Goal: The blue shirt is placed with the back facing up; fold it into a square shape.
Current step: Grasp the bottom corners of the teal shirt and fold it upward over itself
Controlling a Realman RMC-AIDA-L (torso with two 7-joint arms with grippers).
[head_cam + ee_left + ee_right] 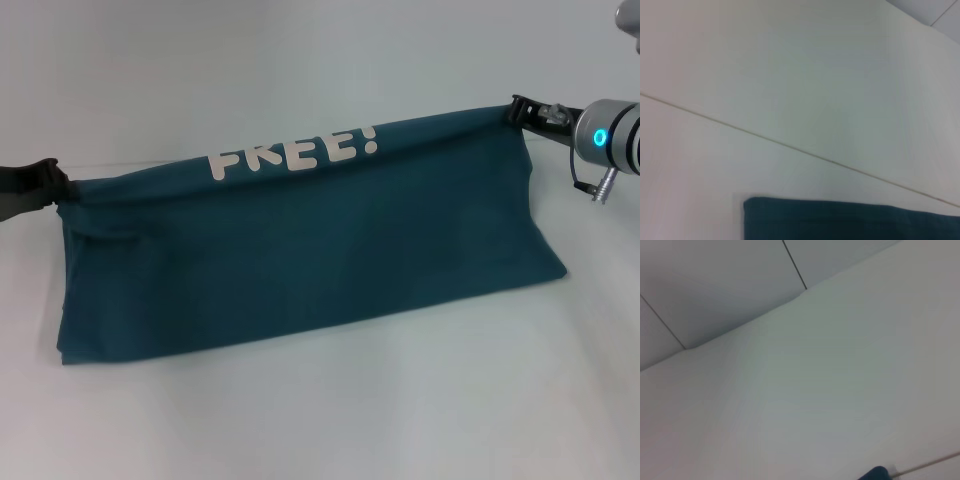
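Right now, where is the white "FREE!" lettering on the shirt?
In the head view, the "FREE!" lettering runs along the lifted top edge of the blue shirt, between the left gripper and the right gripper, about midway.

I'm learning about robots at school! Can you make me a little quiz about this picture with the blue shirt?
1. True or false: the shirt lies completely flat on the table.
2. Which word is printed on the shirt? A) FREE! B) STOP C) HELLO
3. Fill in: the left end effector and right end effector each hold one ____ of the lifted edge.

Key: 1 false, its top edge is held up; 2 A; 3 end.
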